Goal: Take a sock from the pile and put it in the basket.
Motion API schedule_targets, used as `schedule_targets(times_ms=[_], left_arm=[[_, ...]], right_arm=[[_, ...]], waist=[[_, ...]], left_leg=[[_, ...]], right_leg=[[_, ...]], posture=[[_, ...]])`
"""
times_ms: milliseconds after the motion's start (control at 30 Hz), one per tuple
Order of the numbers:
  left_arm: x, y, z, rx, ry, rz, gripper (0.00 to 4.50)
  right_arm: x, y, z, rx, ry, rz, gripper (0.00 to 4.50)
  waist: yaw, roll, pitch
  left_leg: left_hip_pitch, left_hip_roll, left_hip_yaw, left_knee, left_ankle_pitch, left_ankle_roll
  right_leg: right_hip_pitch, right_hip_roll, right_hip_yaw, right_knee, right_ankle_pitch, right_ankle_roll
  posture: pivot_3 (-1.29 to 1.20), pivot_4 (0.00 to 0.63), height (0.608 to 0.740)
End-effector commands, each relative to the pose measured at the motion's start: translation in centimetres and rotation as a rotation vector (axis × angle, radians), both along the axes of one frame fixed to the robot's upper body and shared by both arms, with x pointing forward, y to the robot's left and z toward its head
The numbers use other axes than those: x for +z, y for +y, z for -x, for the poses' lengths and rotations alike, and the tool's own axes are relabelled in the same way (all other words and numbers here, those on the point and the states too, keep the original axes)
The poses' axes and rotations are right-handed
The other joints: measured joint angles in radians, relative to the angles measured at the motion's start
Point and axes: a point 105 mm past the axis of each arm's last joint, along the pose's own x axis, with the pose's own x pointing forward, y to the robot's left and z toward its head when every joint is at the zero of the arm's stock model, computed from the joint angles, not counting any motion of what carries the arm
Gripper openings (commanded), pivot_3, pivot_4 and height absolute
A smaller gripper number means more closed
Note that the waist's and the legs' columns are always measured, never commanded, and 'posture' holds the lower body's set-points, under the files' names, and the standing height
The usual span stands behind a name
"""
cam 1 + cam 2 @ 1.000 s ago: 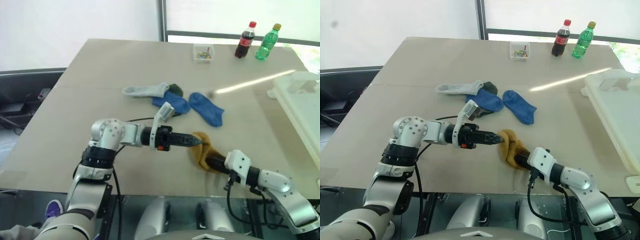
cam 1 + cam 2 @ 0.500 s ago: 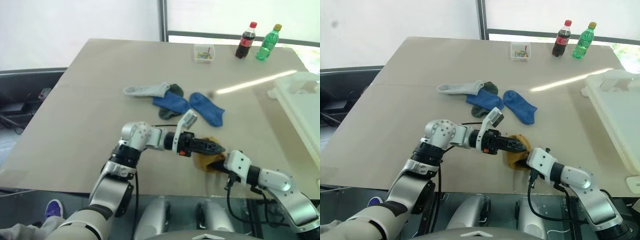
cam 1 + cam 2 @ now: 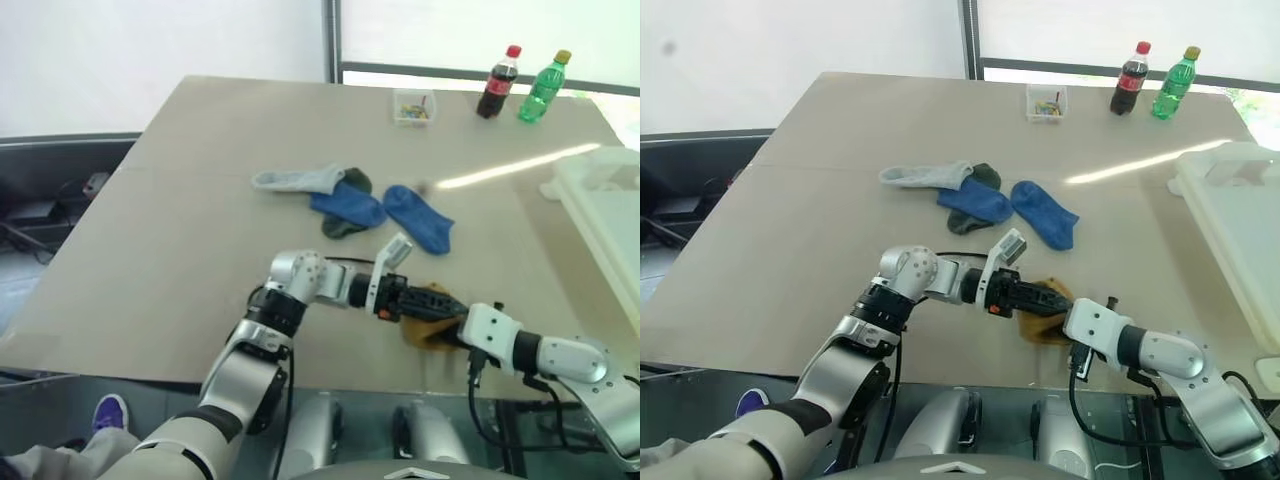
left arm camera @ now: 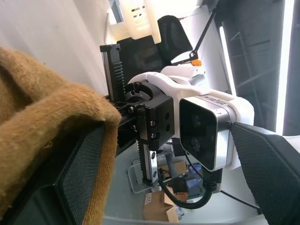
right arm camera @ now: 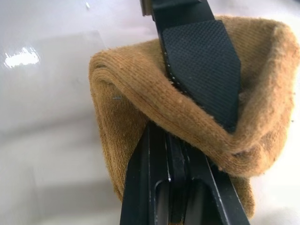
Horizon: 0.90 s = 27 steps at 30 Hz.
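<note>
A mustard yellow sock (image 3: 428, 325) lies bunched near the table's front edge, and my right gripper (image 5: 161, 136) is shut on it, with the fabric folded over its fingers. My left gripper (image 3: 440, 303) reaches in level from the left and stands open at the same sock; one of its fingers is tucked inside the fold. The sock (image 4: 42, 131) fills one side of the left wrist view. The pile (image 3: 345, 205) of grey, blue and dark green socks lies mid-table. The white basket (image 3: 610, 215) stands at the right edge.
A small clear box (image 3: 413, 105), a cola bottle (image 3: 499, 82) and a green bottle (image 3: 543, 86) stand at the table's far side. The table's front edge (image 3: 330, 385) runs just below both grippers.
My left arm has swung to the right and a little down, bringing its open fingers onto the mustard sock. The right gripper has kept its hold and shifted slightly right.
</note>
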Motion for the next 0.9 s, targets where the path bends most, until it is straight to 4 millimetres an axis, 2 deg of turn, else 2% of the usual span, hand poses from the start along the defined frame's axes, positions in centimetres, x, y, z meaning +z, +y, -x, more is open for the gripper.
schedule_targets(times_ms=[33,333,533,733,900], left_arm=[[-3.4,0.2,-0.3,0.033,-0.012,-0.175,4.49],[-2.4,0.3,-0.6,0.051,-0.009,-0.114,4.49],[-2.4,0.3,-0.8,0.053,-0.021,-0.116,4.49],[-2.2,0.2,-0.3,0.000,-0.038,-0.112,4.49],[-2.0,0.2,-0.4,-0.002,-0.051,-0.092,4.49]], right_arm=[[4.1,1.3,0.0,0.032,-0.096,-0.127,0.00],[5.1,1.9,-0.7,-0.064,-0.086,-0.341,0.00],[5.5,1.2,0.0,-0.083,-0.086,-0.317,0.00],[5.4,-0.4,1.9,-0.108,-0.021,-0.274,0.00],[5.0,-0.5,2.0,-0.150,-0.018,-0.268,0.00]], waist=[[0.004,0.000,0.000],[-0.002,0.000,0.000],[0.002,0.000,0.000],[0.002,0.001,0.000],[0.002,0.001,0.000]], left_leg=[[0.000,0.000,0.000,0.000,0.000,0.000],[0.000,0.001,-0.001,0.000,0.000,0.000],[-0.001,0.001,-0.001,0.000,0.000,0.000],[-0.001,0.001,-0.001,0.000,0.000,0.000],[0.000,0.001,-0.001,0.000,0.000,0.000]], right_leg=[[0.000,0.000,0.000,0.000,0.000,0.000],[-0.001,0.001,0.000,0.000,0.000,0.000],[-0.001,0.001,0.000,0.000,0.000,0.000],[-0.001,0.001,-0.001,0.000,0.000,0.000],[0.000,0.001,0.000,0.000,0.000,0.000]], posture=[[0.00,0.150,0.729],[0.00,0.150,0.729],[0.00,0.150,0.729],[0.00,0.150,0.729],[0.00,0.150,0.729]])
